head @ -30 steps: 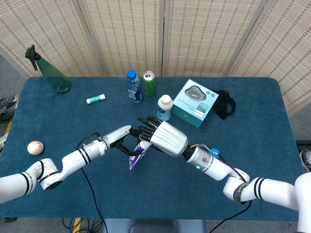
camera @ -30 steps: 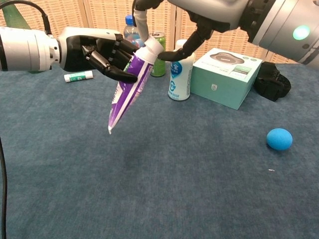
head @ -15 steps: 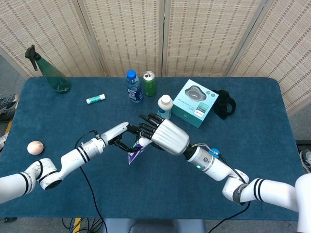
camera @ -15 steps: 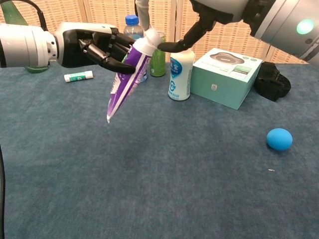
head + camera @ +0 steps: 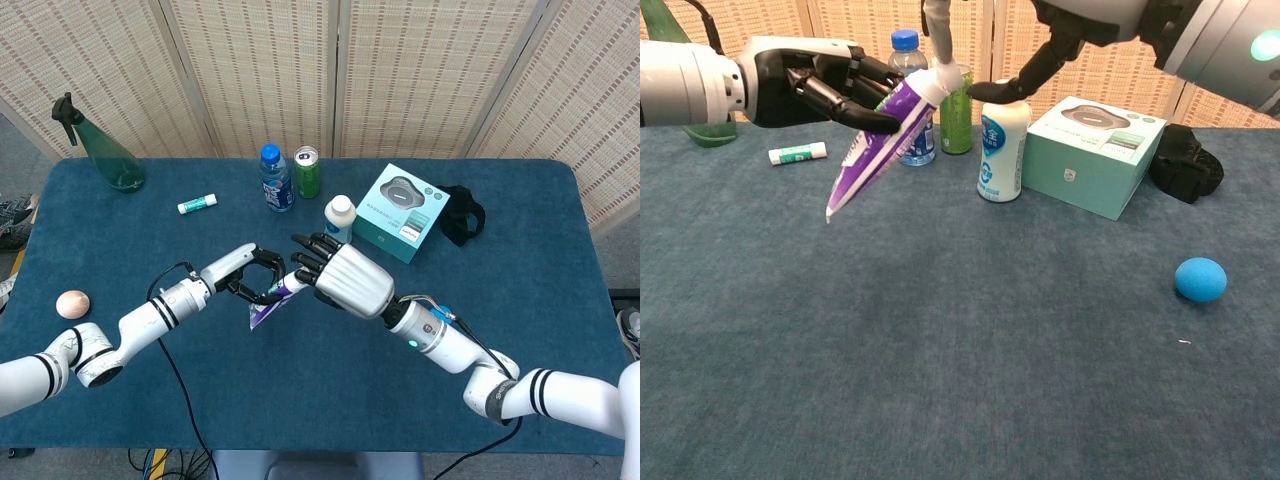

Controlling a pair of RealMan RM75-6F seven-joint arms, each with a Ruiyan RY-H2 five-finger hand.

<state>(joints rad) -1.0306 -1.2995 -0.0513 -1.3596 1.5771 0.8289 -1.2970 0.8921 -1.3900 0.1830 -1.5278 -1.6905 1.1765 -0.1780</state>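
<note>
Above table (image 5: 940, 360) centre, your left hand (image 5: 815, 85) grips purple toothpaste tube (image 5: 875, 150), tail tilted down; your right hand (image 5: 335, 275) hovers released, fingers spread beside cap.

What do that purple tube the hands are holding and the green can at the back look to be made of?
The purple tube looks like soft, glossy plastic laminate: it tapers to a flat crimped end and has a white plastic shoulder. The green can seems to be thin painted metal, probably aluminium, judging by its bare silvery top rim.
</note>
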